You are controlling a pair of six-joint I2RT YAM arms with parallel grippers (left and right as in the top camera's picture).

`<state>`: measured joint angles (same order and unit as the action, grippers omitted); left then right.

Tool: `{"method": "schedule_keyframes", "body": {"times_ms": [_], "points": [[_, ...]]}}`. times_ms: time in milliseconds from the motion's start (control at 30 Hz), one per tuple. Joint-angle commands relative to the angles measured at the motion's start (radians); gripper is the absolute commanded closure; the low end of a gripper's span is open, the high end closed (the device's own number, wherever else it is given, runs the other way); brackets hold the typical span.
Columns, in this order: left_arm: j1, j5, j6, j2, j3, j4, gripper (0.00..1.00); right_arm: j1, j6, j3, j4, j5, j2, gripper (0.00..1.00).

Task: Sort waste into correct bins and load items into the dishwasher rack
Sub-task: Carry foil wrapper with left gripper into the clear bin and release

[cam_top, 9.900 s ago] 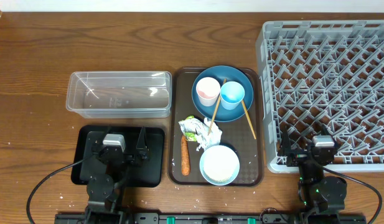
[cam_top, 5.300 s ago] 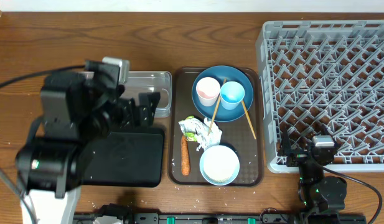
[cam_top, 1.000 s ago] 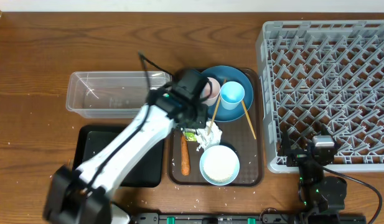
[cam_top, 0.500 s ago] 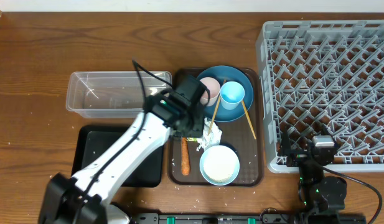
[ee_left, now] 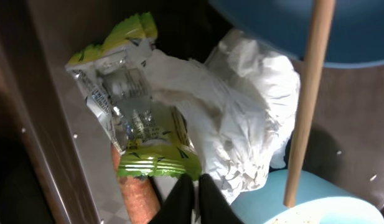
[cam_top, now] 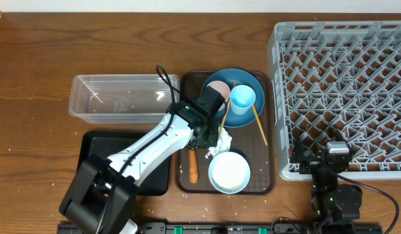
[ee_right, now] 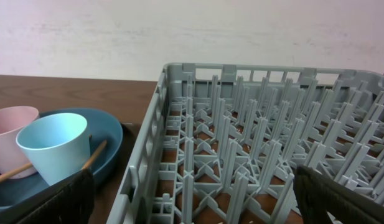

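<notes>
We see left gripper (ee_left: 193,196) pinched together at crumpled white-and-green paper wrapper (ee_left: 179,124) on brown serving tray (cam_top: 262,166); right gripper (ee_right: 195,190) spread wide, right of tray

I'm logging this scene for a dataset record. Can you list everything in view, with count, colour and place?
dishwasher rack: 1, grey, far right
clear tub: 1, transparent, back left
black tray: 1, black, in front of the tub
serving tray: 1, brown, centre
plate: 1, blue, back of serving tray
pink cup: 1, pink, on plate, left
light-blue cup: 1, light blue, on plate, right
chopsticks: 2, wooden, slanting across plate and serving tray
wrapper: 1, white and green, mid serving tray
carrot: 1, orange, front left of serving tray
bowl: 1, pale blue-white, front of serving tray
left gripper: 1, black, shut at wrapper's edge
right gripper: 1, black, open, by rack's near edge
</notes>
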<state>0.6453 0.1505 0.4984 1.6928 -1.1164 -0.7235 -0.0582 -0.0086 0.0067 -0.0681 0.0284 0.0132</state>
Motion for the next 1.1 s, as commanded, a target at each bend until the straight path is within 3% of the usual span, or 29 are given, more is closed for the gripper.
{"method": "schedule_keyframes", "body": {"times_ms": [0,500,800,1067], "points": [[-0.003,-0.009,0.004,-0.018,0.002,0.0,0.94,0.019,-0.007,-0.001,-0.004,-0.003,0.0,0.01],[-0.104,-0.014,-0.007,-0.292,-0.042,-0.04,0.94,0.019,-0.007,-0.001,-0.004,-0.003,0.0,0.01],[-0.252,-0.036,-0.007,-0.434,-0.042,-0.023,0.94,0.019,-0.008,-0.001,-0.004,-0.003,0.002,0.01],[-0.391,-0.135,-0.053,-0.442,-0.042,0.04,0.94,0.019,-0.008,-0.001,-0.004,-0.003,0.002,0.01]]}}
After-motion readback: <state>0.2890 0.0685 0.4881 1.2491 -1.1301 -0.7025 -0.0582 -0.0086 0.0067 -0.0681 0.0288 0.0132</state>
